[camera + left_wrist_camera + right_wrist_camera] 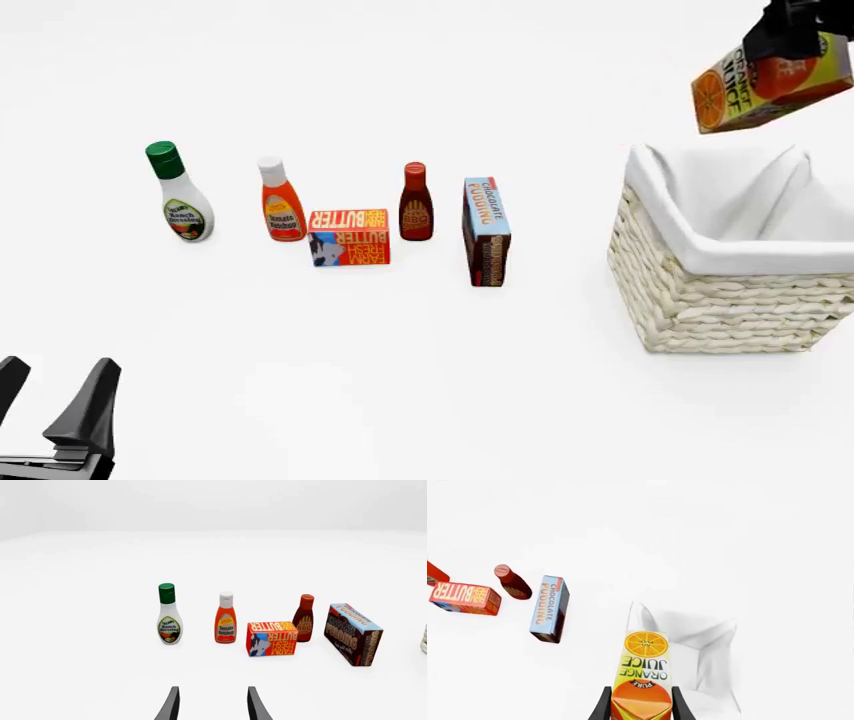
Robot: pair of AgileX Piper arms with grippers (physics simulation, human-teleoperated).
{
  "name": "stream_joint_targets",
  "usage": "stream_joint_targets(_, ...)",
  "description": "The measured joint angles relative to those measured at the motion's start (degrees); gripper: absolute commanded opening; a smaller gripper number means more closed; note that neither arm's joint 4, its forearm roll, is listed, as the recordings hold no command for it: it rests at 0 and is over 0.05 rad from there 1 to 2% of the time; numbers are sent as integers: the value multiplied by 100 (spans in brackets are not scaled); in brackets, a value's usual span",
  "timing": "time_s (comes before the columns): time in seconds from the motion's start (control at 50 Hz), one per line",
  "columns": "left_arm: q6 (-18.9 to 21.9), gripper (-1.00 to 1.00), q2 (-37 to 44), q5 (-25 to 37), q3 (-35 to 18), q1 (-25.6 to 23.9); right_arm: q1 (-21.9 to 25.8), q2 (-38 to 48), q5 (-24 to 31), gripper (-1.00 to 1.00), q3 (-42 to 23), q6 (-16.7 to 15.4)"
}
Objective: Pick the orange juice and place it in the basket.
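The orange juice [770,84] is a gable-top carton with orange fruit pictures, held tilted in the air above the far right part of the basket [721,300]. My right gripper [790,30] is shut on its upper end at the front view's top right corner. In the right wrist view the orange juice [644,672] sits between the two dark fingers of the right gripper [640,705], with the basket's white cloth lining [707,645] beneath it. My left gripper [54,400] stands open at the front left, empty; its fingers [170,705] frame bare table.
A row of groceries stands left of the basket: ranch dressing bottle [178,193], ketchup bottle [280,202], butter box [350,237], BBQ sauce bottle [416,203] and chocolate pudding box [486,232].
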Motion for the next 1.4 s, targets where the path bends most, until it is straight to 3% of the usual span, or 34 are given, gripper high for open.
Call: stream_joint_targets(1.4, 0, 100, 0, 0, 0, 0, -823, 214, 0, -100, 419, 222)
